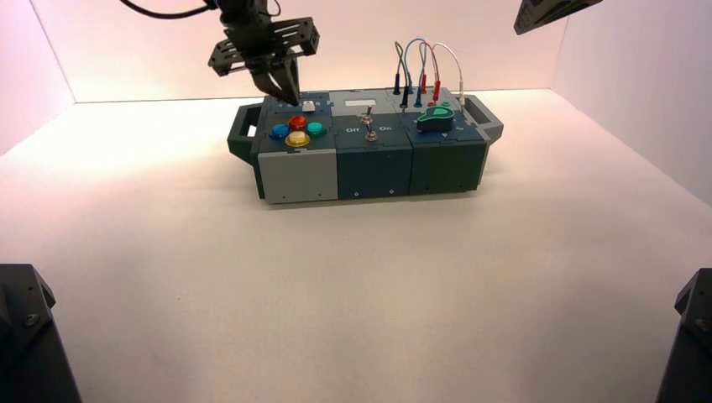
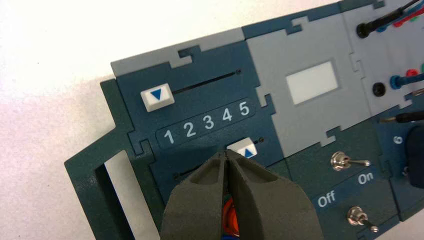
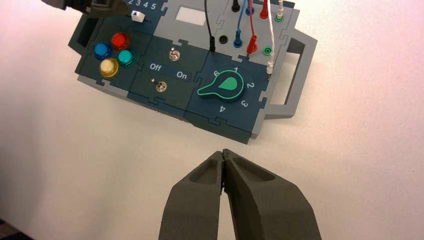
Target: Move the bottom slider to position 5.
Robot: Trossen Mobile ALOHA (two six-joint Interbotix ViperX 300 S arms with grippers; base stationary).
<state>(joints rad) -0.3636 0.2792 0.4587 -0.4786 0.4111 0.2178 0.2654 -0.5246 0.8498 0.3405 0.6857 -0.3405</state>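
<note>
The bottom slider (image 2: 242, 149) is a small white square knob with a blue triangle on the dark blue panel. It stands under the printed 4 of the scale 1 to 5, near the end of its slot. It also shows in the high view (image 1: 309, 106) and the right wrist view (image 3: 137, 16). My left gripper (image 2: 225, 152) is shut and empty, its tips right beside the knob on the side of the lower numbers. In the high view it (image 1: 290, 96) hangs over the box's back left corner. My right gripper (image 3: 223, 152) is shut and empty, high above the table.
The top slider (image 2: 157, 96) stands by the 1. Red, blue, yellow and teal dome buttons (image 1: 296, 132) sit in front of the sliders. Two metal toggles (image 2: 345, 161) stand by Off/On lettering. A green knob (image 3: 227, 85) and plugged wires (image 1: 424, 67) are on the right. The right arm (image 1: 550, 10) is at the upper right.
</note>
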